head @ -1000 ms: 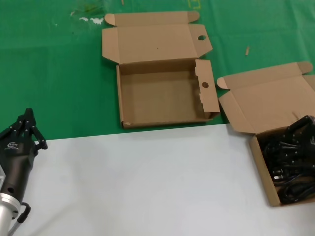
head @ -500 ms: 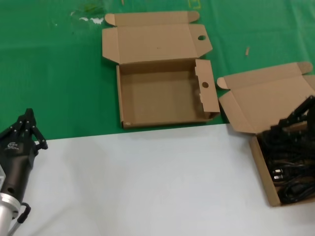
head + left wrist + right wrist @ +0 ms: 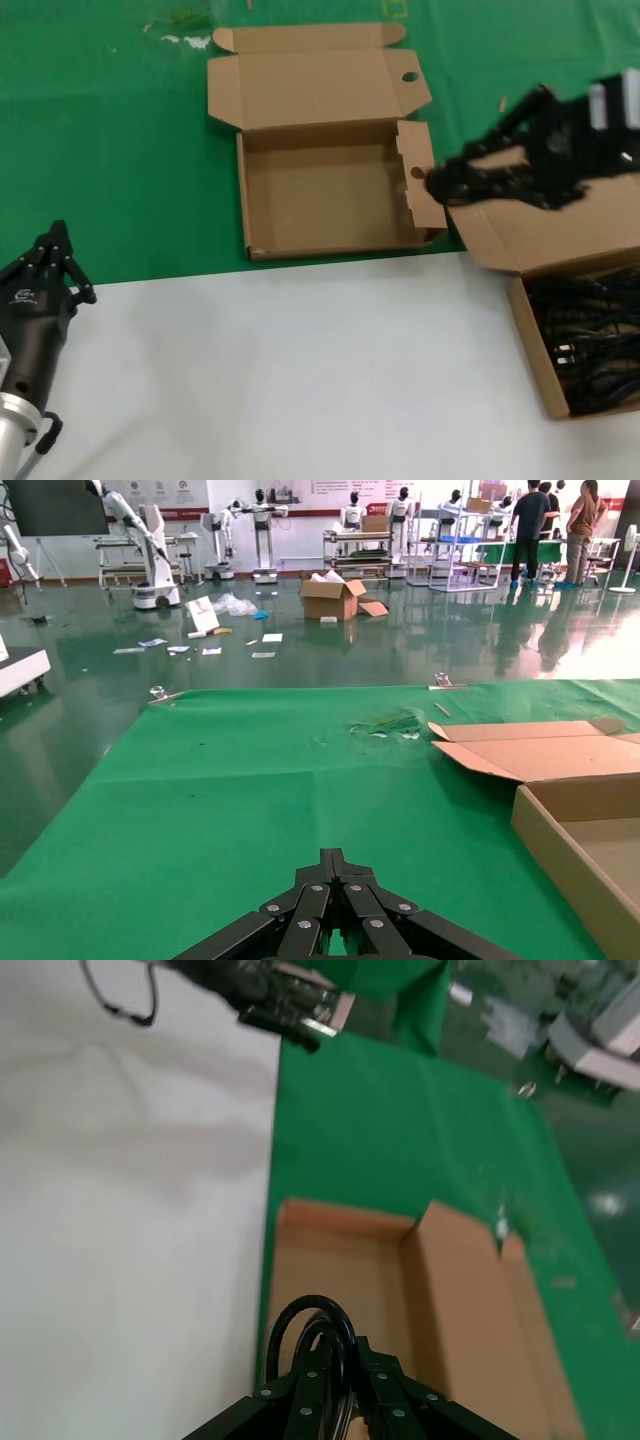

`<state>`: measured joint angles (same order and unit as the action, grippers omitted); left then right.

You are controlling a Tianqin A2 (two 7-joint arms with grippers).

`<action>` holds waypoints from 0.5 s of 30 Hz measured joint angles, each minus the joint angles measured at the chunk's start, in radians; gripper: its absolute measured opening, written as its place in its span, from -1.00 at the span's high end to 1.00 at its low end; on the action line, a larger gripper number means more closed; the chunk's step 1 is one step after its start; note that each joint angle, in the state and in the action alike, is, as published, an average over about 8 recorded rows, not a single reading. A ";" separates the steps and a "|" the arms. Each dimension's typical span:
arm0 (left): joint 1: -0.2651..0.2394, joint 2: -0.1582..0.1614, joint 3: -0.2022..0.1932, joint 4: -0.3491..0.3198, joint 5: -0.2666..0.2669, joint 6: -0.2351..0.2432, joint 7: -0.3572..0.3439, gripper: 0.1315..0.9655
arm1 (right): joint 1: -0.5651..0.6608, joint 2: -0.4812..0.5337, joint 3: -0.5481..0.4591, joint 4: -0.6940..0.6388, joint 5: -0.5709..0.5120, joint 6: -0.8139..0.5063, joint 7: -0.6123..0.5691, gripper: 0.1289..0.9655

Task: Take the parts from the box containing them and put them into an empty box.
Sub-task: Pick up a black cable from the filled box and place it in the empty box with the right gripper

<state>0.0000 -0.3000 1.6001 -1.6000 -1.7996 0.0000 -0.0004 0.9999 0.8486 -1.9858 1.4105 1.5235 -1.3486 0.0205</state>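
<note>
Two cardboard boxes lie open on the table [image 3: 300, 370]. The right claw [image 3: 440, 185], raised between them, grips one black cable [image 3: 318, 1332]. The left claw [image 3: 55, 250] rests clenched at the near left.

Both boxes are plain brown cardboard, matt and unprinted: the wide open box [image 3: 330, 190] with punched round holes in its flaps, and the same-sized box [image 3: 560, 300] at the right. The cables [image 3: 590, 345] inside it look like black plastic with a slight sheen. A loop of the same cable [image 3: 315, 1335] shows in the black right claw [image 3: 335, 1375]. The desk [image 3: 300, 370] is smooth pale grey near the robot, with matt green cloth [image 3: 110, 150] beyond. The left claw [image 3: 55, 265] is black, matt, with small metal screws.
</note>
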 joint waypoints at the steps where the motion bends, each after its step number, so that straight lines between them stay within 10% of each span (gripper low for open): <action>1: 0.000 0.000 0.000 0.000 0.000 0.000 0.000 0.98 | 0.014 -0.023 -0.008 -0.007 -0.006 0.007 -0.001 0.90; 15: 0.000 0.000 0.000 0.000 0.000 0.000 0.000 0.98 | 0.108 -0.347 -0.130 -0.244 -0.099 0.167 -0.096 0.90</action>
<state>0.0000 -0.3000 1.6001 -1.6000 -1.7996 0.0000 -0.0004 1.1075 0.5015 -2.1154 1.1666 1.4241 -1.1811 -0.0756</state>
